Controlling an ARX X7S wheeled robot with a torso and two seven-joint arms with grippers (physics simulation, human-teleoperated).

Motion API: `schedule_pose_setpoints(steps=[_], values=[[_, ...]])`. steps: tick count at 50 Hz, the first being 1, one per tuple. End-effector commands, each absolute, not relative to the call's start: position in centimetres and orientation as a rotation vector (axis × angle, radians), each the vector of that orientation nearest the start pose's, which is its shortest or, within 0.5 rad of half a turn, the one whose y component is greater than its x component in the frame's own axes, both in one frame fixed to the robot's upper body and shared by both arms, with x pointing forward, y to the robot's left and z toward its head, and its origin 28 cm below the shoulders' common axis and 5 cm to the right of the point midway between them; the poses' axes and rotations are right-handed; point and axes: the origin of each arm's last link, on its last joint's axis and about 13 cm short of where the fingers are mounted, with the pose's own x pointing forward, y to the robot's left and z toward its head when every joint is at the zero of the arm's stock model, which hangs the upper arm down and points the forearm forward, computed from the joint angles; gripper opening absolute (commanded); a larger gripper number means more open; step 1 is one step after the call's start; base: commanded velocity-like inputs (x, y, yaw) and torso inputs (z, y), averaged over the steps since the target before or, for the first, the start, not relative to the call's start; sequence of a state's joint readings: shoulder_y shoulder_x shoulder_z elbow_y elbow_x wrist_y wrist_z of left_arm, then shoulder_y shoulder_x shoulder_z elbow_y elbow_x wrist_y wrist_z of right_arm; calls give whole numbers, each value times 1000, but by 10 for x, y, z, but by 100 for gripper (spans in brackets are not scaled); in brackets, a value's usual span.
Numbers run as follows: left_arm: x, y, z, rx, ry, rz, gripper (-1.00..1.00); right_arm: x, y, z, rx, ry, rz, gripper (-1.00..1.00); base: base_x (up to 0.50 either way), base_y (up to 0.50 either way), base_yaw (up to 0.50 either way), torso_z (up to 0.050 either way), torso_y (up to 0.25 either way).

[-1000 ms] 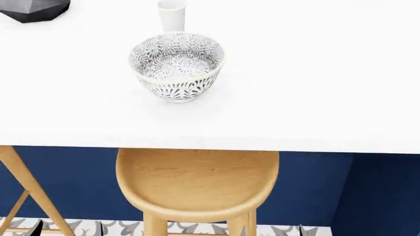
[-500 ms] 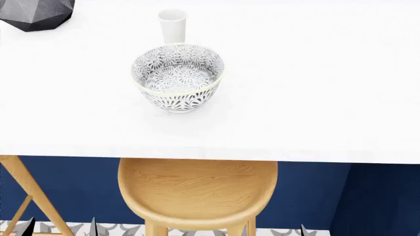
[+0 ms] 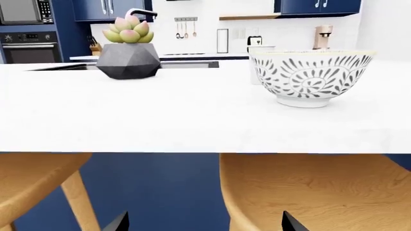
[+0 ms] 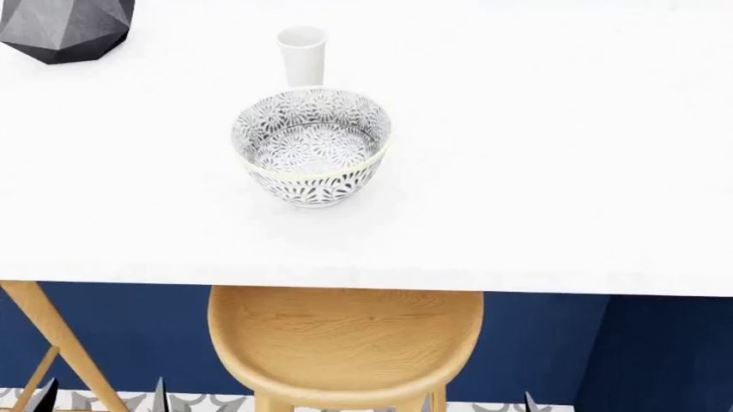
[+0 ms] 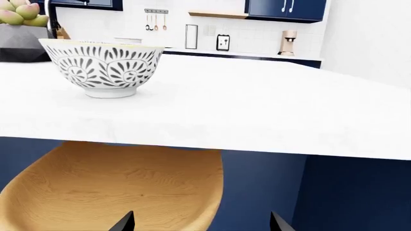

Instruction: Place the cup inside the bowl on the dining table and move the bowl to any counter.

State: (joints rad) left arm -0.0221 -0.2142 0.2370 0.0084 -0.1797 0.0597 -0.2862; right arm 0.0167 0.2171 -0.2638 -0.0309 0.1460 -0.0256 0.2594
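Note:
The patterned bowl (image 4: 311,148) stands on the white dining table (image 4: 550,172), near its front edge. The white cup (image 4: 301,53) stands upright just behind the bowl, apart from it. Both grippers are about level with the table edge, in front of the stool. My left gripper (image 3: 204,226) is open and empty, with only its dark fingertips (image 3: 120,223) showing. The bowl (image 3: 311,77) is beyond it on the table, and the cup (image 3: 255,67) is partly hidden behind the bowl. My right gripper (image 5: 202,225) is open and empty. The bowl (image 5: 103,67) also shows in the right wrist view.
A wooden stool (image 4: 343,343) stands under the table's front edge, with another stool's legs (image 4: 46,343) at the left. A grey faceted planter (image 4: 63,26) with a succulent sits at the table's far left. A kitchen counter (image 5: 244,54) with tiled wall is beyond the table.
The head view has shifted: the table, bowl and cup sit lower in the picture than a second ago. The bowl and cup have not moved on the table.

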Motion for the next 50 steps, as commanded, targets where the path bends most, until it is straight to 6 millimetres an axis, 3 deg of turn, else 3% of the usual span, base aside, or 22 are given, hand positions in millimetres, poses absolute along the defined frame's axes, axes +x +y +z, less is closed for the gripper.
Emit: schedule_pose_setpoints(steps=[1, 11, 17, 22, 25, 33, 39, 50], values=[[211, 209, 21, 16, -63, 48, 100, 208, -94, 20, -62, -35, 9, 100, 0, 0, 0, 0, 0], [211, 206, 26, -6, -33, 43, 100, 210, -96, 24, -21, -15, -30, 100, 0, 0, 0, 0, 0], [219, 207, 60, -7, -22, 61, 100, 212, -99, 55, -48, -18, -43, 100, 0, 0, 0, 0, 0], [224, 213, 96, 7, -39, 47, 100, 216, -107, 90, -31, -69, -7, 100, 0, 0, 0, 0, 0], [227, 219, 119, 43, -36, 13, 100, 219, -118, 125, -93, -126, -20, 100, 0, 0, 0, 0, 0], [248, 237, 159, 50, -26, -23, 100, 233, -136, 172, -82, -154, 1, 100, 0, 0, 0, 0, 0], [260, 250, 188, 29, -19, -6, 100, 237, -149, 193, -74, -157, 6, 100, 0, 0, 0, 0, 0], [278, 265, 207, 75, 42, -1, 100, 246, -169, 214, -119, -99, -13, 100, 0, 0, 0, 0, 0]])
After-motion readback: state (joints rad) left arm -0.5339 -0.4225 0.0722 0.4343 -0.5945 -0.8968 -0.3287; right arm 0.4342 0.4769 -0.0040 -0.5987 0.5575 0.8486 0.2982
